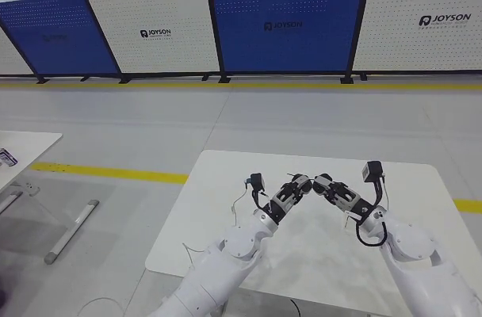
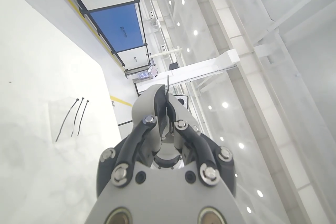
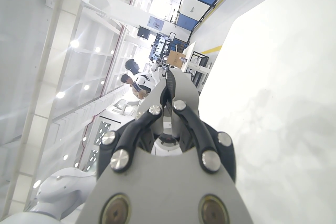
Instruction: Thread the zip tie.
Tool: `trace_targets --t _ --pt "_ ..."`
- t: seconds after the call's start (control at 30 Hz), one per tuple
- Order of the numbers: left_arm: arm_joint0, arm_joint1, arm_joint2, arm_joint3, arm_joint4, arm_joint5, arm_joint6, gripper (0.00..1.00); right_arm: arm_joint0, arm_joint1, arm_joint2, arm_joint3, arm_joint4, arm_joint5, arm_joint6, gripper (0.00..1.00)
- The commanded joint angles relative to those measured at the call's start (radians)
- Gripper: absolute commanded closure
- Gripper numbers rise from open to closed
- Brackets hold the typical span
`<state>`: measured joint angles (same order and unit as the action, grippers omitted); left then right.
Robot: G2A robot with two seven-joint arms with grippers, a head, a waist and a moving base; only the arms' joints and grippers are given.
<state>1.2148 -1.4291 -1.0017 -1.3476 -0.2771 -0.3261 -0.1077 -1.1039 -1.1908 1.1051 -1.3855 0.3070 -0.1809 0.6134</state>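
We see the left gripper (image 2: 164, 95) clamped on a black zip tie (image 2: 167, 81). The strip is pinched between the pads, and its thin end pokes out past the fingertips. The right gripper (image 3: 169, 79) has its pads pressed together; we can't tell from its wrist view whether anything is caught between them. In the top view both arms are raised over the white table (image 1: 225, 170), and the two grippers point at each other, tips nearly meeting above the table's middle. The held tie sits in that spot, off the surface. Three spare zip ties (image 2: 76, 117) lie loose on the table, roughly side by side with their heads at the same end, near a table edge and well apart from both grippers.
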Motion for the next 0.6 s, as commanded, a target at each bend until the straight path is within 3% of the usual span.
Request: trace_targets --t 0.0,0.03,0.07,0.1,0.3,0.43,0.57 --pt "0.0 0.0 -0.001 0.001 0.0 -0.001 0.001 1.0 0.0 -0.001 0.001 0.001 0.001 0.004 0.004 1.0" --pt "-0.001 0.0 -0.001 0.001 0.001 -0.002 0.002 1.0 0.001 -0.001 0.001 0.001 0.003 0.007 0.006 1.0" --pt "-0.001 0.0 -0.002 0.001 0.001 -0.003 0.005 1.0 0.001 -0.001 0.002 0.002 0.006 0.011 0.01 0.57" --pt "0.0 -0.001 -0.006 0.001 -0.002 -0.003 0.015 1.0 0.003 -0.001 0.005 0.003 0.009 0.018 0.013 0.0" --pt "0.007 0.003 -0.022 -0.009 0.043 -0.014 0.042 1.0 -0.005 0.005 0.039 0.001 0.016 0.066 0.024 0.0" --pt "0.027 0.013 -0.044 -0.02 0.135 -0.006 0.065 1.0 -0.008 0.022 0.089 -0.015 -0.022 0.226 0.064 0.0" --pt "0.042 0.02 -0.057 -0.028 0.186 0.015 0.071 1.0 -0.018 0.035 0.122 -0.052 -0.06 0.332 0.089 0.0"
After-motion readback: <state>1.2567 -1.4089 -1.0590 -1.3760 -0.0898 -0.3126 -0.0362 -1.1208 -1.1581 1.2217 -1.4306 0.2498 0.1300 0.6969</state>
